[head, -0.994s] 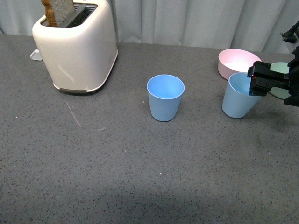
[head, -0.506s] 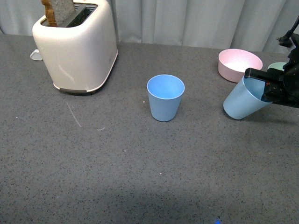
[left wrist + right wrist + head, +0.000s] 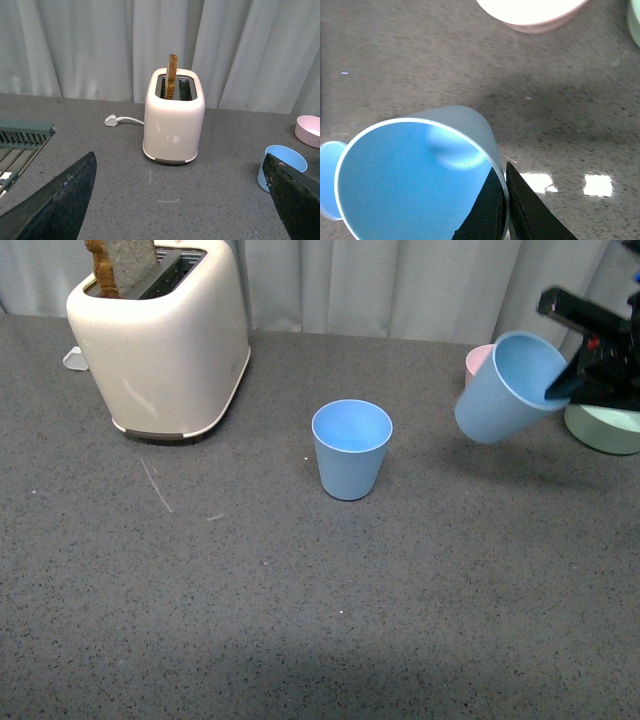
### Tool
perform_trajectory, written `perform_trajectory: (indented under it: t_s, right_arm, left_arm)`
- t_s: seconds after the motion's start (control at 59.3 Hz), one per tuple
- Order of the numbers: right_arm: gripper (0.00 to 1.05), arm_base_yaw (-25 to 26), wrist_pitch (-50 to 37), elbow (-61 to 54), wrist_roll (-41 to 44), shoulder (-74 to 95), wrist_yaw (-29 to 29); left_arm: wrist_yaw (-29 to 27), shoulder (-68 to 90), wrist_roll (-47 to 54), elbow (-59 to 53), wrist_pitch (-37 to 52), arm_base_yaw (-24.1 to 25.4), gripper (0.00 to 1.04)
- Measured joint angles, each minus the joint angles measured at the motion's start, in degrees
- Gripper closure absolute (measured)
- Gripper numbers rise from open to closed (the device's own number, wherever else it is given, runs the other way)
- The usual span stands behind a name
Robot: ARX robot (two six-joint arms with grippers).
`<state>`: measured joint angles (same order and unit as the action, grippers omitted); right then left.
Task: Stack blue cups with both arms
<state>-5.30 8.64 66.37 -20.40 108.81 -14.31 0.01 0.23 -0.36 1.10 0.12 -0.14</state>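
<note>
The step in hand is the carry. The right claw (image 3: 502, 190) is clamped on the wall of one cup (image 3: 505, 388) at its rim, one finger inside and one outside. That cup hangs clear of the counter (image 3: 300, 620), tilted, mouth toward the claw, in front of the pink bowl (image 3: 472, 362) and beside the green bowl (image 3: 603, 428). The other cup (image 3: 351, 450) stands upright and open mid-counter, well apart from the held one and from the toaster (image 3: 160, 340).

The left claw (image 3: 178, 156) is spread wide and holds nothing. It is off to the toaster side, with the standing cup near one finger in its wrist view.

The next move, as I judge it, calls for swinging the held cup across above the standing one, levelling it base-down, then lowering it straight in. The left claw could steady the lower cup so it does not tip.
</note>
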Motion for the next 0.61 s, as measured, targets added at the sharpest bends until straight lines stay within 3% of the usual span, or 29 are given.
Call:
perform_trajectory:
  t_s: [0.287,0.607]
  right_arm:
    - [1.04,-8.1,1.3,2.9,-2.2,-1.3,-2.4]
    - [1.04,-11.8,2.1,4.9,-2.3,1.4,-1.0]
  left_arm:
    - [0.0,0.0,0.0,0.0,0.0,0.0,0.07]
    - [0.0,0.0,0.0,0.0,0.0,0.0,0.07]
